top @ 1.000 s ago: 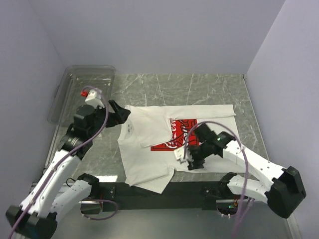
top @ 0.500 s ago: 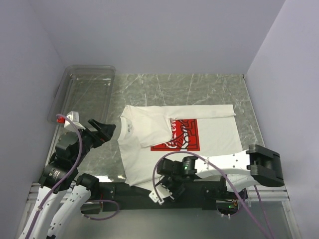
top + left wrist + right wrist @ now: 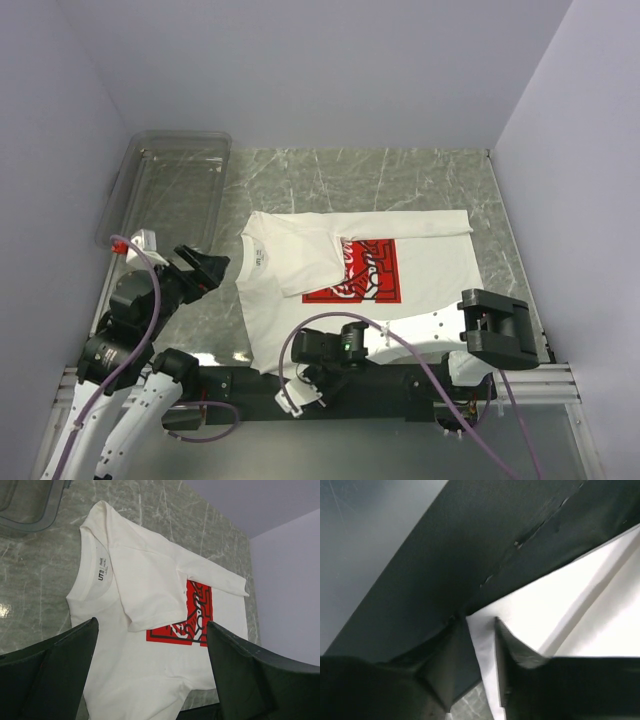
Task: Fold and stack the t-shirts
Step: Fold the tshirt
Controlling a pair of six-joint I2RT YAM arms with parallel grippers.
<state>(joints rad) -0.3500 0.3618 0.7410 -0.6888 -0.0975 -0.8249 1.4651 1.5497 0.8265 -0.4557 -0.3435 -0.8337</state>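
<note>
A white t-shirt [image 3: 350,290] with a red square print lies flat on the marble table, collar to the left, one sleeve folded over its chest. The left wrist view looks down on the t-shirt [image 3: 150,580]. My left gripper [image 3: 205,265] hovers left of the collar, open wide and empty, its gripper [image 3: 151,624] well above the cloth. My right gripper [image 3: 300,372] is low at the shirt's near sleeve corner. In the right wrist view the gripper [image 3: 480,620] has its jaws narrowed on either side of the white corner of the t-shirt [image 3: 560,595], a small gap still showing.
A clear plastic bin [image 3: 170,185] stands at the back left, its corner also in the left wrist view as the bin [image 3: 30,505]. The black base rail [image 3: 240,382] runs along the near table edge just beside the right gripper, seen as the rail [image 3: 470,555].
My right arm swung from the print down and left to the near sleeve corner and its jaws narrowed. The left arm drew back to the left, away from the collar.
</note>
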